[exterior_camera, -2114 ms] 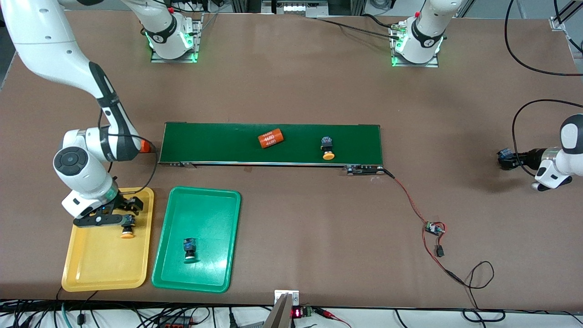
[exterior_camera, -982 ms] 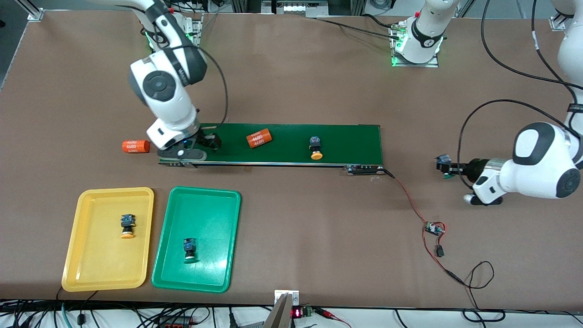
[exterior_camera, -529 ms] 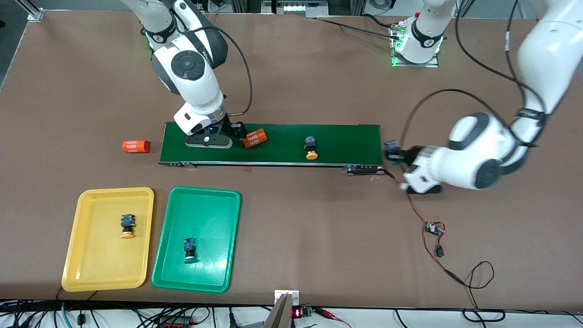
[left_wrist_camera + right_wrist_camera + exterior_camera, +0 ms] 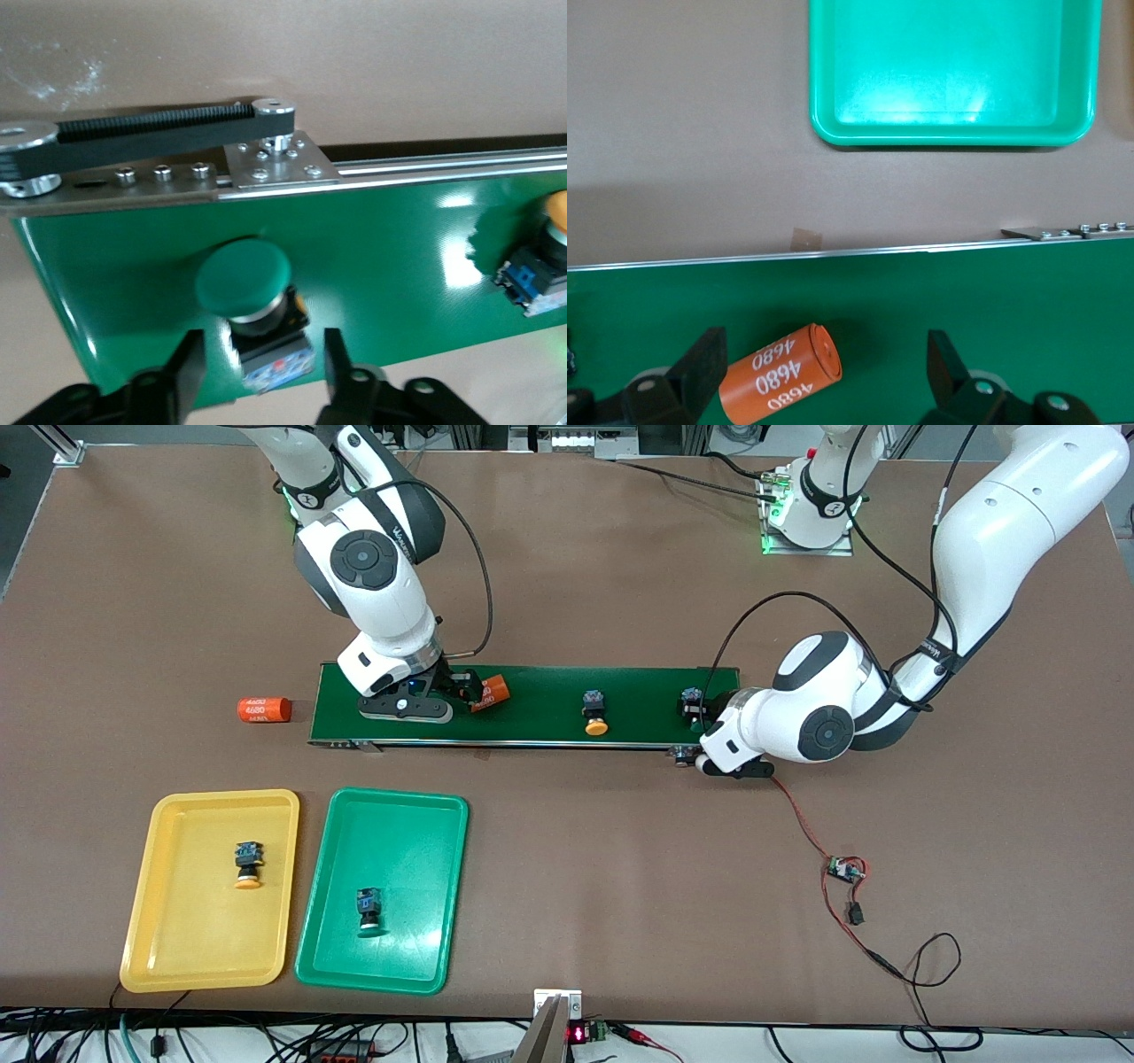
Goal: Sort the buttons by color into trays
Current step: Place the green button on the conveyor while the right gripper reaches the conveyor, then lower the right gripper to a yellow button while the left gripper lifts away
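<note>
My left gripper [image 4: 694, 710] is open over the conveyor belt's end nearest the left arm. A green-capped button [image 4: 689, 696] lies on the belt between its fingers, with a gap on each side in the left wrist view [image 4: 255, 305]. An orange-yellow button [image 4: 594, 715] lies mid-belt. My right gripper [image 4: 468, 689] is open over the belt, above an orange 4680 cylinder [image 4: 780, 376]. The yellow tray [image 4: 177, 957] holds an orange-yellow button [image 4: 248, 865]. The green tray [image 4: 416, 841] holds a green button [image 4: 368, 911].
The long dark-green conveyor belt [image 4: 549, 686] crosses the table's middle. A second orange 4680 cylinder [image 4: 264, 709] lies on the table off the belt's end toward the right arm. A small circuit board [image 4: 846, 868] with red and black wires lies toward the left arm's end.
The right gripper left the yellow tray and moved up above the cylinder. The left arm brought the green button onto the belt and opened. Belt items drifted toward the right arm's end.
</note>
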You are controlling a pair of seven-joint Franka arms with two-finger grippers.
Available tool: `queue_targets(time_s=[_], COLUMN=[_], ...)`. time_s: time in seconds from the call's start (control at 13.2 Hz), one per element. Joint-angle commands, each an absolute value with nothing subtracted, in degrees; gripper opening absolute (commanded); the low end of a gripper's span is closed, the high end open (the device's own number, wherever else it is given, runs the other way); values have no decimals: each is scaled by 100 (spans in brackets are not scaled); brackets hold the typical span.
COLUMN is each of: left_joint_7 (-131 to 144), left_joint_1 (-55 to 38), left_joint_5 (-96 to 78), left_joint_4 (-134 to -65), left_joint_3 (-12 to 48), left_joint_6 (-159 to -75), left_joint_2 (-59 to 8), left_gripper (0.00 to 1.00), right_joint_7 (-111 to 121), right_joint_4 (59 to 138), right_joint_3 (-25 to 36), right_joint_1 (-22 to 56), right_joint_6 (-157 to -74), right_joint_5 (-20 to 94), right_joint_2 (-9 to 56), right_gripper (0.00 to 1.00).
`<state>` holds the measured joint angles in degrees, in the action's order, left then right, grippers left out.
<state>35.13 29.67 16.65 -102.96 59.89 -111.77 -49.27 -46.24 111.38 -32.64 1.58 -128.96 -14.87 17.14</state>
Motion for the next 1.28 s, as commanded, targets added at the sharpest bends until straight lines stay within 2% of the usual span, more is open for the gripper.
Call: queue_targets(time_s=[0.0,0.15,0.38,0.68,0.83,1.21], left_joint_7=[3454,3445,3078,2479,2269,926], left_joint_1=[3023,2971,2551,1681,909,-173], left_joint_5=[1617,1608,1538,1521,1460,299], left_joint_4=[-10222,-9889,-9599,-9589,-9606,-9668], left_joint_3=[5985,5959,5197,3949,3046,1217], left_joint_6=[-11189,-11110,-11022,-10934,-10864,-10303], left_joint_2=[-4694,-4230,-3237,-2340,-1857,-916], left_gripper=[100,100,100,100,100,100], right_joint_7=[-4746,-4982,-5282,-5475,-5475,-5554], right_joint_4=[11021,11013,10969,10521,10503,10310], right_joint_3=[-3287,-3296,-3296,-3261,-3243,-3191], right_joint_1=[158,306,737,1081,1072,1344], right_joint_6=[-12788,-12788,-12814,-12797,-12797,-12806], right_joint_5=[-1424,-1433,-1450,-1494,-1512,-1617], right_joint_2=[1784,1880,2074,2478,2531,2882], right_gripper=[100,100,100,100,100,100])
